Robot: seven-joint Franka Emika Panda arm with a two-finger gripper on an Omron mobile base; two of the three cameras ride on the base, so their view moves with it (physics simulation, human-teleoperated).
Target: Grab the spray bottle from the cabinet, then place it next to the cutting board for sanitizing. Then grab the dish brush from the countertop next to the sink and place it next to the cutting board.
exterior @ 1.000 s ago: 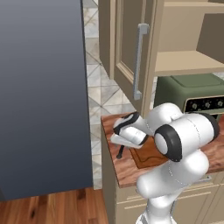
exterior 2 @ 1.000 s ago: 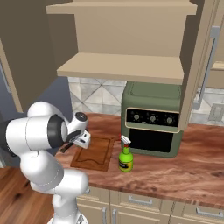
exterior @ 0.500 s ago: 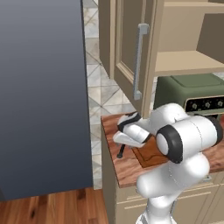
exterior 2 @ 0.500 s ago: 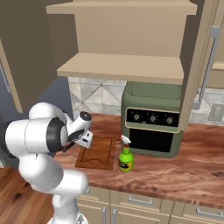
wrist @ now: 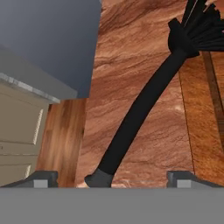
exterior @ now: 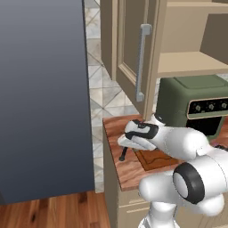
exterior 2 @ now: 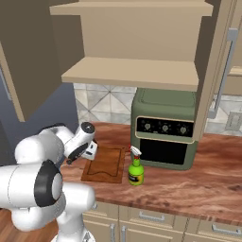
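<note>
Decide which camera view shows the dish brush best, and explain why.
The hand view: the dish brush runs across it from handle end to black bristles, lying on the countertop. The left base view gives a short dark stub under the arm.

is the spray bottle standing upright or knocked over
Upright. In the right base view the spray bottle stands on the countertop with its trigger head on top, just right of the cutting board.
</note>
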